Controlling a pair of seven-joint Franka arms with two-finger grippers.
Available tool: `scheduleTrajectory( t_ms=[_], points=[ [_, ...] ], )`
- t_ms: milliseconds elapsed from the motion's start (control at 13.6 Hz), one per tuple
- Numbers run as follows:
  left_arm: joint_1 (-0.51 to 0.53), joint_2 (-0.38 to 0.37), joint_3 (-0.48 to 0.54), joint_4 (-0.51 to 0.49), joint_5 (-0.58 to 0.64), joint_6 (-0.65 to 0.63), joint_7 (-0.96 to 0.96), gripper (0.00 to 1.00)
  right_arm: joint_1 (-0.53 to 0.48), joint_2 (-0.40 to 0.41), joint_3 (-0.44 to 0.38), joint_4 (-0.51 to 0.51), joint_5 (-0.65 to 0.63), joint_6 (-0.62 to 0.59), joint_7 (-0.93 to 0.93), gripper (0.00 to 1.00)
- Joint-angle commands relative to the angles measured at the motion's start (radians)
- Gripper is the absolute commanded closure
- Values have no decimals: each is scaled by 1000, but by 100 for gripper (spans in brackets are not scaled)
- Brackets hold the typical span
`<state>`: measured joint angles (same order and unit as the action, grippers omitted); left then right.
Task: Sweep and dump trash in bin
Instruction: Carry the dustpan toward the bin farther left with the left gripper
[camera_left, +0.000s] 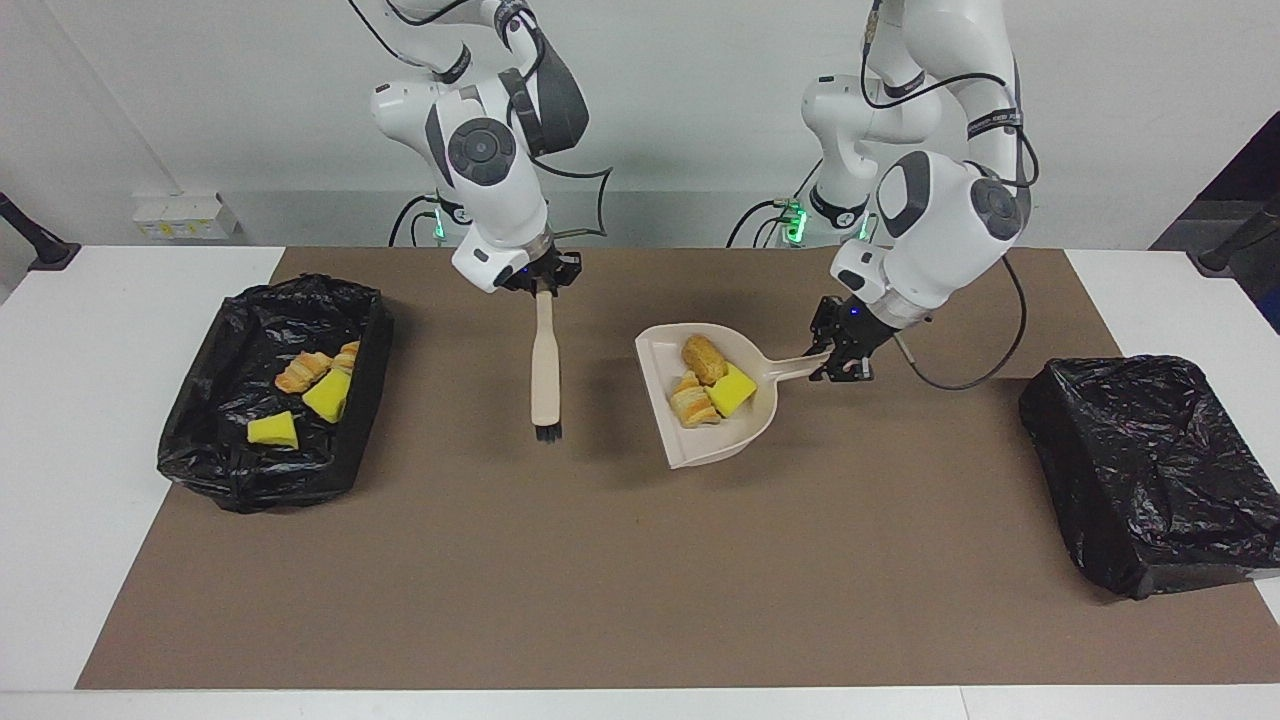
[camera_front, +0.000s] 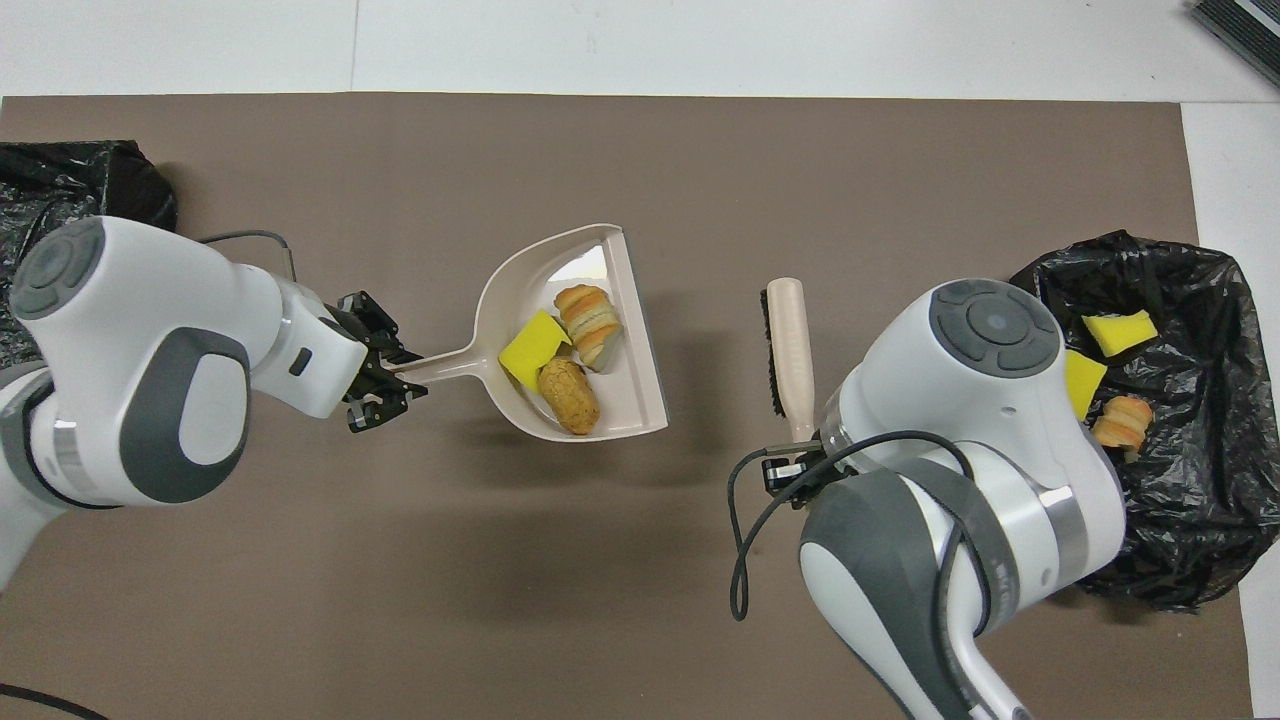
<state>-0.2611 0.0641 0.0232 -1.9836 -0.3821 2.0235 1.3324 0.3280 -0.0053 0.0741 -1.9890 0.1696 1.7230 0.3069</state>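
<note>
Nearest us, our right gripper (camera_left: 541, 287) was clenched on the brush (camera_left: 545, 365), hanging near the bin (camera_left: 372, 330) at the right arm's end. Our left gripper (camera_left: 838, 357) grasped the dustpan (camera_left: 745, 425) mid-bench, holding three pieces of trash (camera_left: 706, 385). Dumping seemed next: carry it over that bin and tilt.

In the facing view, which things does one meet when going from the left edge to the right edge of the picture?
Open bin holding trash pieces → brush held by the right gripper → dustpan carrying three trash pieces → left gripper on the dustpan's handle → closed black bag.
</note>
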Motion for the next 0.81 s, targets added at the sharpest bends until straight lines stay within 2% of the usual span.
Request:
scheduleTrajectory(
  t_ms=[0, 442, 737],
  points=[
    [63, -10, -5, 75, -11, -98, 30, 100, 34, 7, 4, -11, 31, 38, 47, 100],
    [226, 28, -5, 186, 81, -169, 106, 100, 167, 36, 4, -28, 106, 107, 211, 100],
    [324, 100, -5, 320, 164, -250, 160, 100, 301, 131, 4, -27, 114, 251, 360, 100]
  ],
)
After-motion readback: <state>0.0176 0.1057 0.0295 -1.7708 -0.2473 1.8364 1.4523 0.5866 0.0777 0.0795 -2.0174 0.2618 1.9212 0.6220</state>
